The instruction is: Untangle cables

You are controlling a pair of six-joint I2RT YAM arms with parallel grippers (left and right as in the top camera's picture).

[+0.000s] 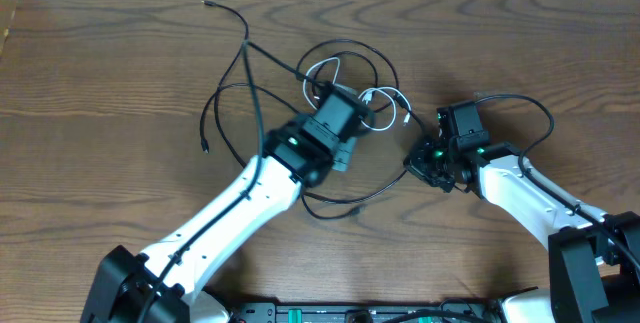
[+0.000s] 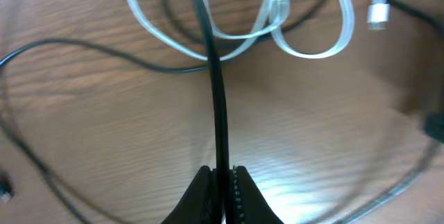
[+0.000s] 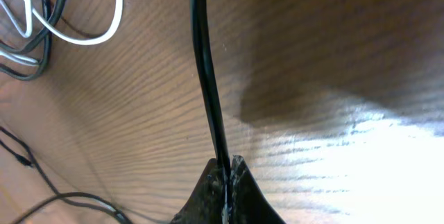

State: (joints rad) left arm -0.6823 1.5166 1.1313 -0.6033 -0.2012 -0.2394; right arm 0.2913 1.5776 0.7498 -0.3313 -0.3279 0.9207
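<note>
right gripper (image 3: 225,172) pinching black cable (image 3: 206,78) | white cable (image 3: 83,33) loop upper left | wooden table (image 3: 333,57)

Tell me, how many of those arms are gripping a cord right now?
2. The left end effector pinches a black cable just short of the white cable; the right end effector, farther right, pinches a black cord. Both may be the same cord.
</note>
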